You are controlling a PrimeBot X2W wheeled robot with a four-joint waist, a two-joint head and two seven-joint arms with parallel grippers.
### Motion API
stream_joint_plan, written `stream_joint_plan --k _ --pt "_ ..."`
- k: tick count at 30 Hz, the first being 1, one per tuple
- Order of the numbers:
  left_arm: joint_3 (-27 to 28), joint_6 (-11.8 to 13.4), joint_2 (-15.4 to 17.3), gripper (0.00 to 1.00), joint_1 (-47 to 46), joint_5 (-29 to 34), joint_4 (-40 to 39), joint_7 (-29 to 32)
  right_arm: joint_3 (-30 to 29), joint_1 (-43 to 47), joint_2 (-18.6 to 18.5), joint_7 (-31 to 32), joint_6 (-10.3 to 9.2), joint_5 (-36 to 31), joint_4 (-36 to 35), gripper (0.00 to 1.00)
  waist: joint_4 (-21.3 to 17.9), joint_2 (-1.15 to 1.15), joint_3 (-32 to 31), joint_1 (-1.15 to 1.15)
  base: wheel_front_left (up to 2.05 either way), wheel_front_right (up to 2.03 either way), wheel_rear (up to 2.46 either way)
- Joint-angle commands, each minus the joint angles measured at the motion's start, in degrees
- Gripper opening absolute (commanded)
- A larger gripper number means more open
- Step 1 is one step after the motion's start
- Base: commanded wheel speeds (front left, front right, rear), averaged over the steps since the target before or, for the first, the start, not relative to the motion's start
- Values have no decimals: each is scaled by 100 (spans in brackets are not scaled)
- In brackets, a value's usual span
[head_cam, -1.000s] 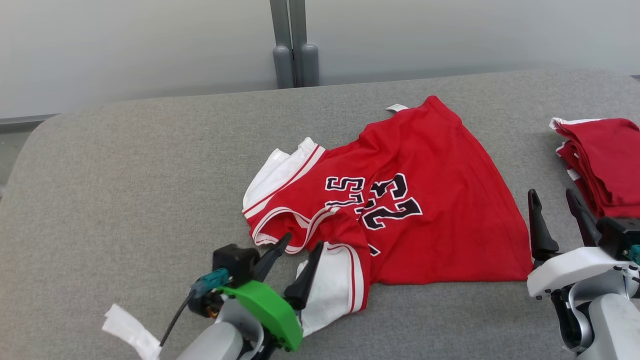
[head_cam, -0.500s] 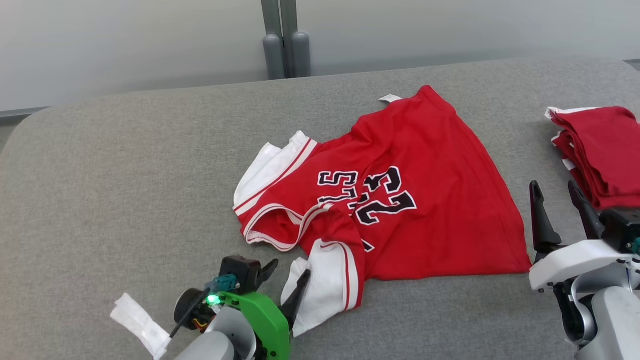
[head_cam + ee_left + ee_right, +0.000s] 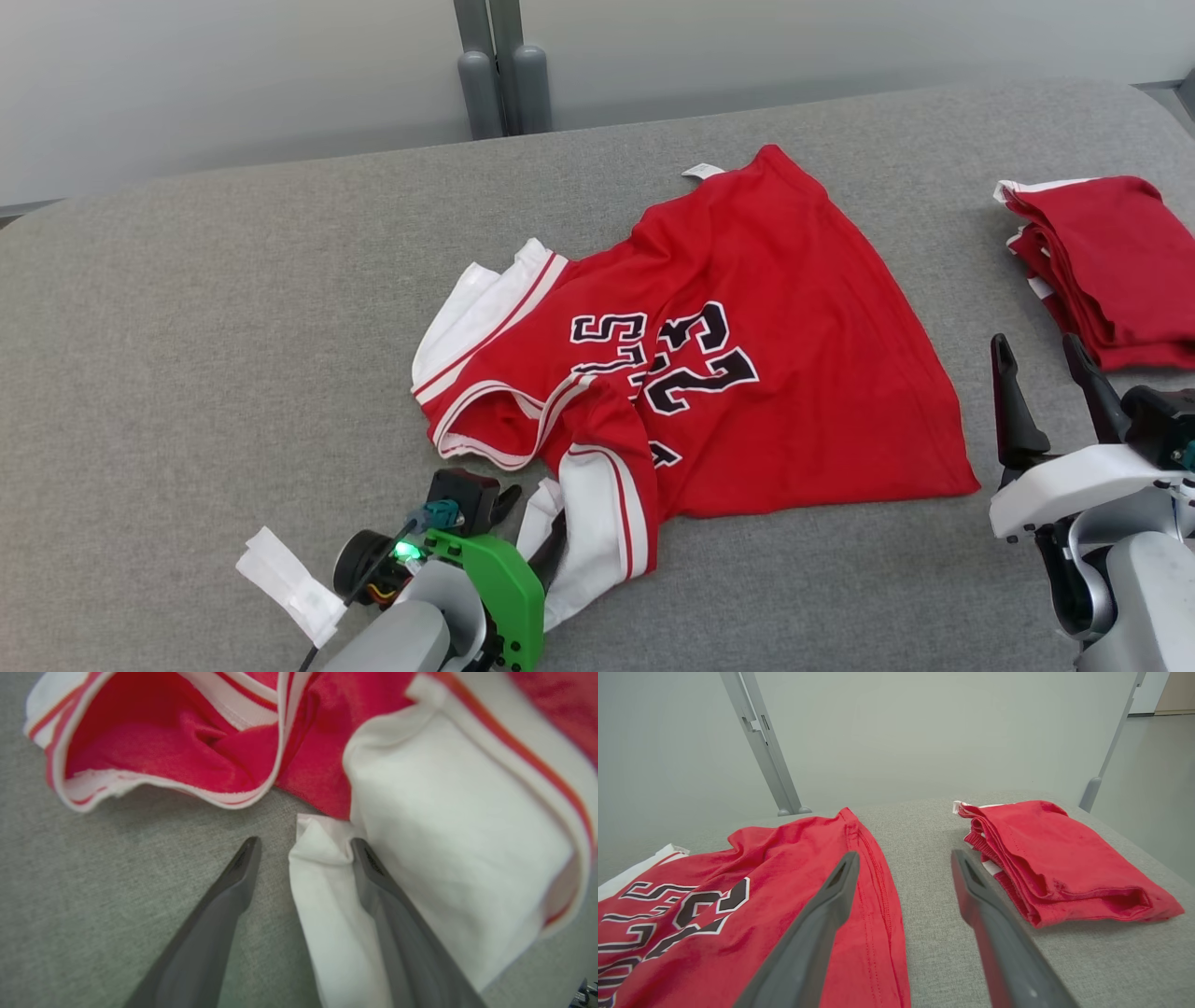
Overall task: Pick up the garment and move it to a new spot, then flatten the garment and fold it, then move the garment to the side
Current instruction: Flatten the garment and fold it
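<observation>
The garment point(image 3: 747, 373) is a red jersey with white sleeves and a black "23", lying rumpled in the middle of the grey table point(image 3: 187, 327). My left gripper point(image 3: 534, 509) is low at its near-left corner. It is open, and a fold of the white sleeve point(image 3: 322, 858) lies between its fingers. In the left wrist view this gripper point(image 3: 306, 844) has its right finger point(image 3: 373, 877) resting against the sleeve cloth. My right gripper point(image 3: 1036, 343) stands open just past the jersey's right hem, holding nothing. The right wrist view shows that gripper point(image 3: 906, 855) over bare table beside the garment's hem point(image 3: 873, 872).
A stack of folded red garments point(image 3: 1102, 261) lies at the table's right edge, close to my right gripper, and shows in the right wrist view point(image 3: 1045, 858). Grey posts point(image 3: 495, 75) stand behind the table. A white paper tag point(image 3: 289, 583) hangs by my left arm.
The camera has shifted, sliding the whole picture left and up. My left gripper has come down at the white sleeve. The right gripper has held still.
</observation>
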Motion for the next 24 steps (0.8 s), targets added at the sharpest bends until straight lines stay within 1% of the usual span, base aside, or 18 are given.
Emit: stream_joint_plan --k 1,2,6,9,13,15,19,22,24 --pt "-39 -55 -36 18 -68 75 126 -32 -16 -45 -14 -24 -2 25 15 100 16 0 -2 0 0 0 0" --pt "-54 -65 -66 0 -89 76 177 -65 -23 -43 -8 -26 -2 18 22 100 29 0 -7 0 0 0 0" --pt "7 -137 -123 0 -122 -36 253 -306 -70 -6 -11 -42 -2 -6 47 100 155 0 -73 0 0 0 0" --pt "94 -164 -69 0 -44 -139 162 -458 -101 62 -7 -52 -2 -17 64 100 299 0 -150 0 0 0 0" --pt "270 -15 124 0 159 -289 -162 -572 -130 130 18 -59 -2 -32 58 100 512 0 -266 0 0 0 0" --pt "381 151 295 0 318 -354 -421 -559 -159 160 23 -51 -2 -42 55 100 609 0 -331 0 0 0 0" --pt "634 561 663 0 887 -569 -1156 -459 -212 280 44 -30 -2 -52 21 100 722 0 -454 0 0 0 0" --pt "800 944 1038 0 1358 -709 -1859 -266 -266 331 62 -11 -2 -74 -45 100 765 0 -479 0 0 0 0" --pt "907 1187 1208 0 1627 -765 -2320 -174 -298 370 76 9 -2 -87 -66 100 781 0 -484 0 0 0 0"
